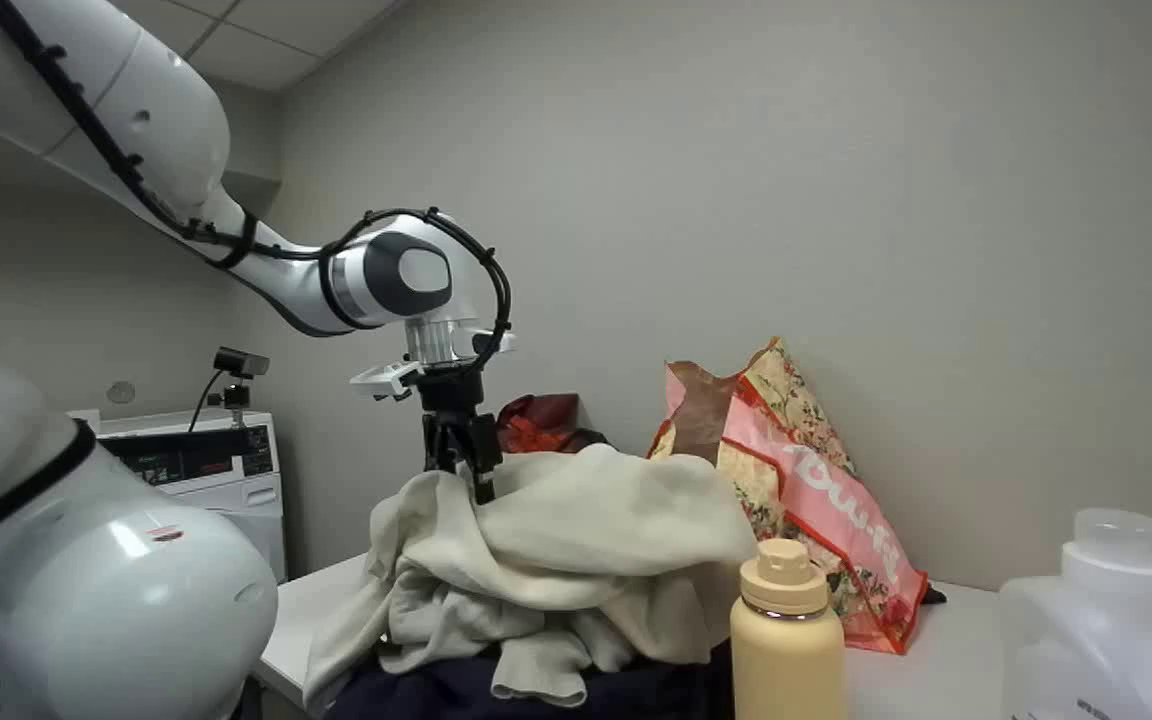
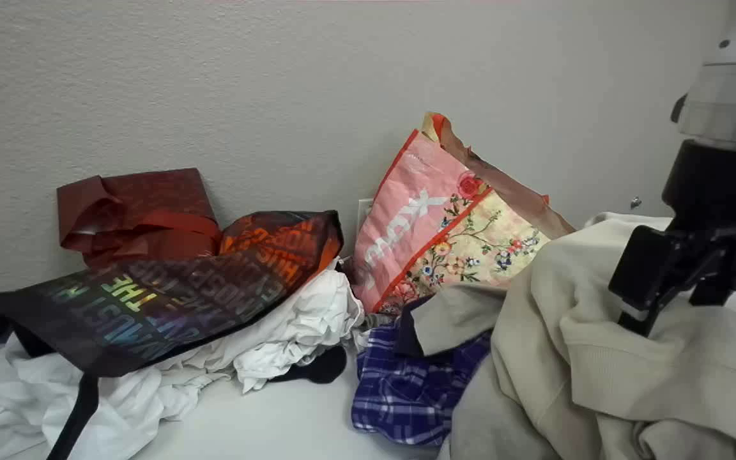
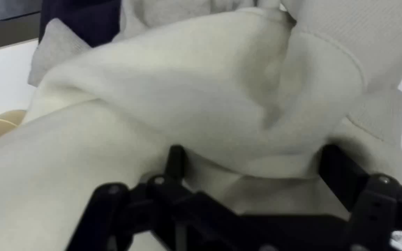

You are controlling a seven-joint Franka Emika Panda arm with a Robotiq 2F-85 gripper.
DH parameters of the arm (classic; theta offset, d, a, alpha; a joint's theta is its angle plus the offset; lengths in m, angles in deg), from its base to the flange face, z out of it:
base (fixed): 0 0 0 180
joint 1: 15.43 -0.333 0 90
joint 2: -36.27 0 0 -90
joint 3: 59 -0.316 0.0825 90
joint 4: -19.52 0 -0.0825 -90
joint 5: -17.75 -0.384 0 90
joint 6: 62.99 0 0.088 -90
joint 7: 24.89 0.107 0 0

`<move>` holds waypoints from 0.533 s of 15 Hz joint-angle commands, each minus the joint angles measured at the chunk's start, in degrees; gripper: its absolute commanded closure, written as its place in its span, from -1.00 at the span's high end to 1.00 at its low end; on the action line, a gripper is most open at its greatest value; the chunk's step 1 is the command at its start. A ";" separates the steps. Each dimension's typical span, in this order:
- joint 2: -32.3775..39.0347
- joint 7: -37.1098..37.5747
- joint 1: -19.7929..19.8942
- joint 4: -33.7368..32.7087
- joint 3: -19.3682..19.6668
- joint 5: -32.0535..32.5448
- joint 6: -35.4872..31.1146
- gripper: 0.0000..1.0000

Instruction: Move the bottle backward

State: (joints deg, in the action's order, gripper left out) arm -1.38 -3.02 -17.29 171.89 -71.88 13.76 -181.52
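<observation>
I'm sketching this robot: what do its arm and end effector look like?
The arm is glossy white and rounded, with a dark grey wrist patch and a small red marking low down. Black bands circle it; a black cable runs along it. Below a silvery collar, the end effector is black, with two jointed fingers.

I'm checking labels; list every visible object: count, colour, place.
bottle: one, tan, beside clothing heap
jug: one, white, right of bottle
clothing heap: one, beige, under gripper
dark cloth: one, navy, under heap
plaid cloth: one, purple, beside heap
floral bag: one, pink and cream, behind heap
lettered tote: one, mostly black, on fabric
fabric: count unclear, white, under tote
glossy item: one, maroon, behind tote
loose cloth: one, black, beside fabric
appliance: one, white, background
camera: one, black, above appliance
table: one, white, underneath
arm: one, white, above heap
gripper: one, black, at heap
</observation>
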 commanded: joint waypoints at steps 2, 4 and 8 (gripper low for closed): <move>0.06 0.20 -0.40 -0.09 0.39 0.28 0.12 1.00; 0.76 2.63 1.52 -1.37 0.30 1.31 0.18 1.00; 0.97 9.21 7.80 -5.66 2.50 3.43 1.87 1.00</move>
State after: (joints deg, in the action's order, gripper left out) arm -1.36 2.46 -13.79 170.24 -71.07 15.24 -181.50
